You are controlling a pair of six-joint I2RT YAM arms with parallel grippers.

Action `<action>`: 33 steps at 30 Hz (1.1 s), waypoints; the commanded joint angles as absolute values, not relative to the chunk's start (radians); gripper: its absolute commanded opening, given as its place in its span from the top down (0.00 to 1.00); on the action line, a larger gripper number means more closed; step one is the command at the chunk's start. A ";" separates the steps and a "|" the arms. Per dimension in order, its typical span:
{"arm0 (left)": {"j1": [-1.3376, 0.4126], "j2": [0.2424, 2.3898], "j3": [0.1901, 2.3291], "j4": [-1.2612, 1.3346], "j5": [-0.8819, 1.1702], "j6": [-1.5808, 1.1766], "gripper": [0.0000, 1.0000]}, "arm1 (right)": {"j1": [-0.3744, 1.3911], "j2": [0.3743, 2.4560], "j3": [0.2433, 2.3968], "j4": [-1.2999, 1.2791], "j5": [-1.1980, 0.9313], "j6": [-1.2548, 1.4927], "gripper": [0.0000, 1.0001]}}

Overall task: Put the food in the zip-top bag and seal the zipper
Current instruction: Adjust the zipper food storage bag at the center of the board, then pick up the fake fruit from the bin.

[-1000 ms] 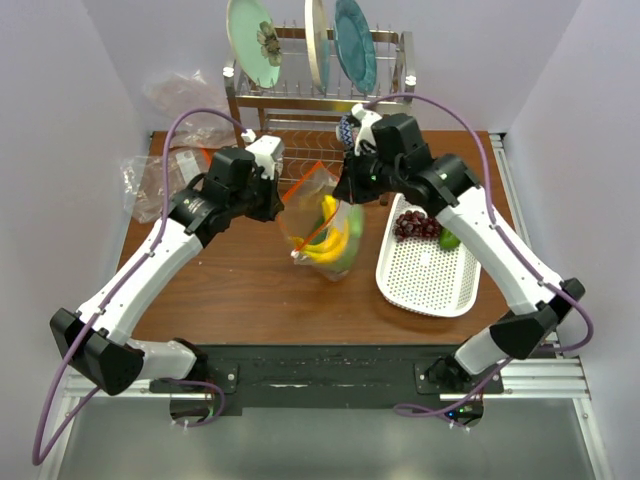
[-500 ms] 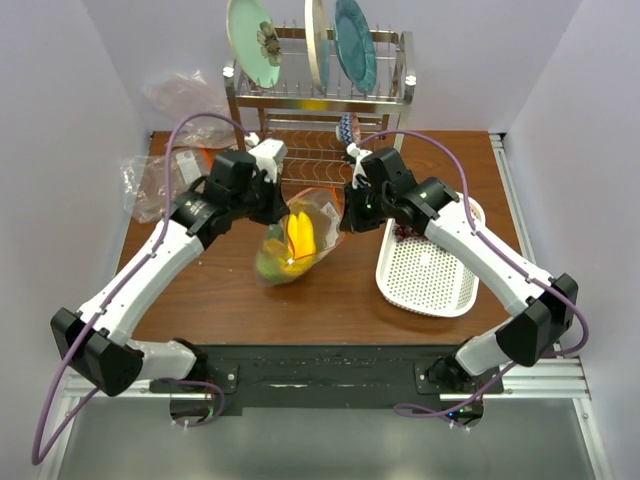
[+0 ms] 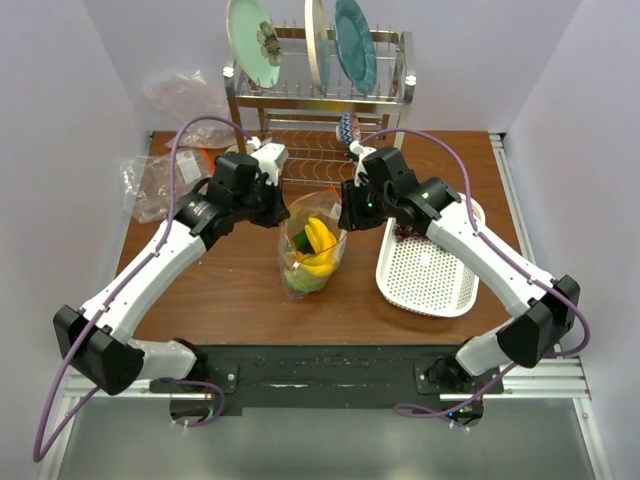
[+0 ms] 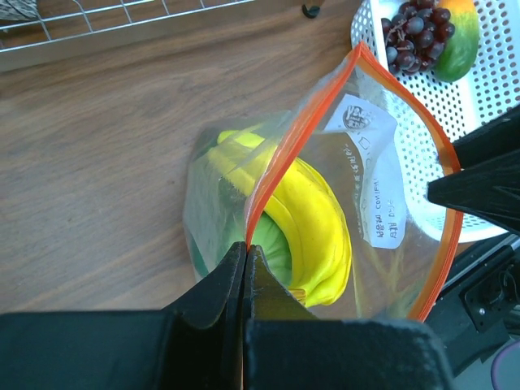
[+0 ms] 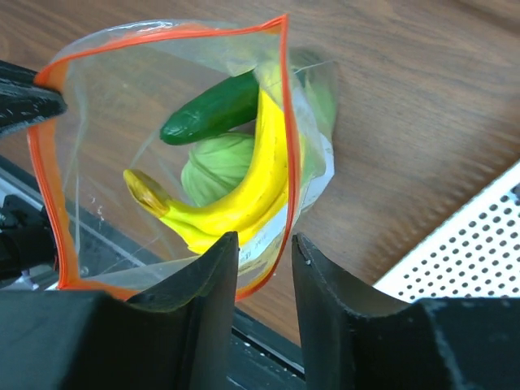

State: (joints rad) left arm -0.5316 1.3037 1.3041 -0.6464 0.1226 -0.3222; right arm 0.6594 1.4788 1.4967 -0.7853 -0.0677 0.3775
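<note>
The clear zip-top bag point(image 3: 312, 255) hangs open over the table between both grippers. Inside it lie yellow bananas point(image 5: 244, 195), a green cucumber point(image 5: 211, 110) and a green cabbage point(image 5: 215, 162). My left gripper point(image 4: 245, 248) is shut on the orange-red zipper point(image 4: 280, 154) at the bag's left rim. My right gripper point(image 5: 266, 244) is open, its jaws apart on either side of the zipper strip point(image 5: 283, 122) at the right rim. Dark purple grapes point(image 4: 414, 28) and an orange-green fruit point(image 4: 457, 32) lie in the white basket.
The white mesh basket point(image 3: 430, 270) sits right of the bag. A metal dish rack point(image 3: 320, 100) with plates stands at the back. Crumpled clear bags point(image 3: 160, 175) lie at the back left.
The bag swung left and tilted, then came back to hang more upright under the grippers. The right gripper moved down and left toward the bag's mouth.
</note>
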 commanded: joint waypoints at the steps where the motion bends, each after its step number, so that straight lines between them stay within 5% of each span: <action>1: -0.531 1.318 1.380 -0.643 0.060 -0.313 1.00 | 0.614 1.378 1.519 -0.817 -0.003 0.367 0.62; 13: -0.526 1.321 1.374 -0.641 0.046 -0.296 1.00 | 0.327 1.203 1.349 -0.881 0.081 0.337 0.54; 27: -0.526 1.246 1.296 -0.571 0.101 -0.288 1.00 | 0.002 1.416 1.104 -0.592 0.287 0.380 0.56; 33: -0.526 1.235 1.284 -0.571 0.100 -0.290 1.00 | -0.063 1.528 1.141 -0.526 0.284 0.362 0.41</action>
State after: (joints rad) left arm -0.5304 1.2709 1.2934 -0.6285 0.0868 -0.3099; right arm -0.0315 1.4788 1.0996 -0.6334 0.2531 0.3721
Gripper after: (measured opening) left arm 0.017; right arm 0.551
